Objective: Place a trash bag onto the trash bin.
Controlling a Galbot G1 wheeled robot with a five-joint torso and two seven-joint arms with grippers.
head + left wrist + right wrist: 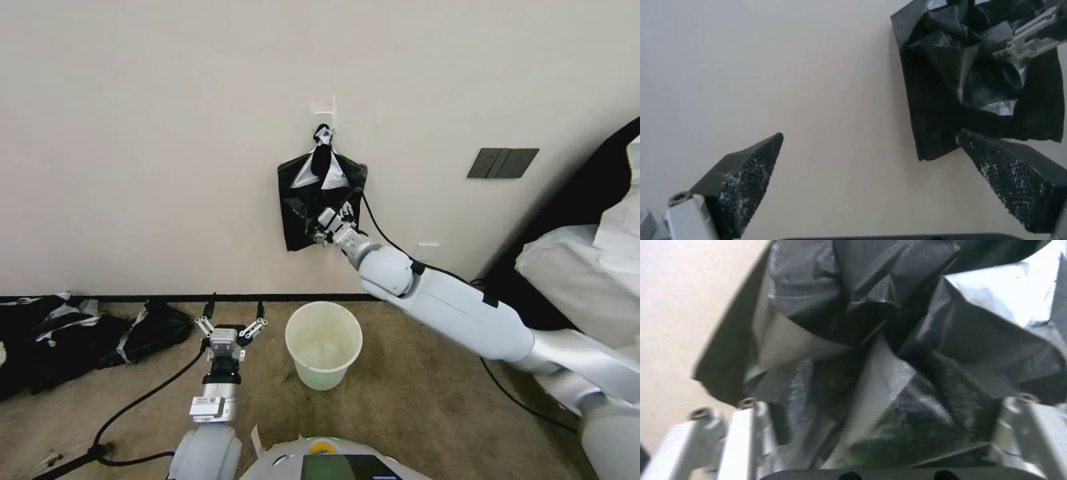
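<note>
Right gripper [325, 229] extended to the wall, buried in the lower front of the black bag bundle [319, 197] hanging from the wall hook [324, 119]. Right wrist view: finger links spread to either side with crumpled glossy film between them; cannot tell whether the tips have pinched a layer yet. Left gripper [231, 319] parked low over the carpet, just left of the trash bin [324, 342], fingers spread wide, holding nothing. No single trash bag separated out; only the hanging bundle, well above the bin and back against the wall. Bin upright on the floor below the bundle, unlined, nothing inside. Step in hand, by judgement: grab one sheet off the bundle. To do it well: catch only the outermost film layer, near a free lower edge rather than the bunched middle; close fully before pulling; draw away from the wall and downward so one bag peels off the hook without dragging the whole stack. Risk: thin slick film slipping out, or several layers coming together. Black sacks [80, 333] on the floor at left not involved.
</note>
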